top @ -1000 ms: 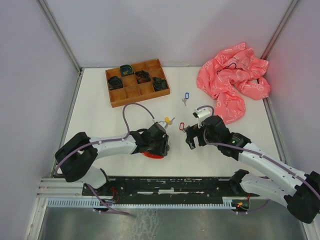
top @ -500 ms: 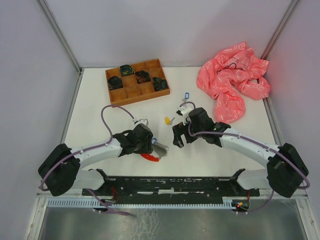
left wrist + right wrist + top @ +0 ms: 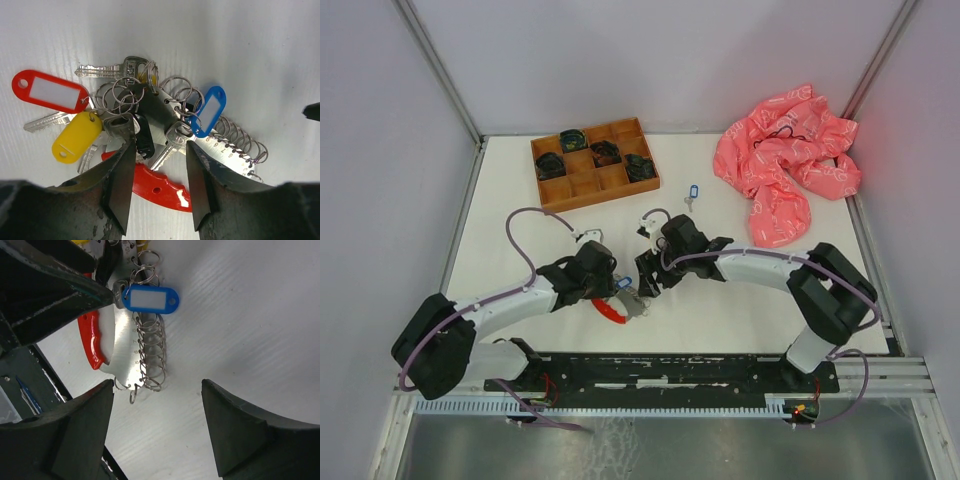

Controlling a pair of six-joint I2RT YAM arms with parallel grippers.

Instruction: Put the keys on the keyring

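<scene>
Left gripper (image 3: pixel 160 150), half open, straddles the keyring (image 3: pixel 160 187) on the table, with no clear grip. Tagged keys (image 3: pixel 76 136) crowd the keyring. Right gripper (image 3: pixel 156 385) hangs wide open and empty just beside; a loose blue-tagged key (image 3: pixel 692 193) lies between wooden tray (image 3: pixel 595 165) and pink cloth (image 3: pixel 785 165).

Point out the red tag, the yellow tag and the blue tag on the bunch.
red tag (image 3: pixel 50 91): left wrist view, middle of its white label.
yellow tag (image 3: pixel 76 136): left wrist view, middle of its body.
blue tag (image 3: pixel 150 299): right wrist view, its white label.

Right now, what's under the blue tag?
The blue tag lies over a silvery metal plate edged with small rings. The tag covers some rings; beneath the plate is hidden.
</scene>
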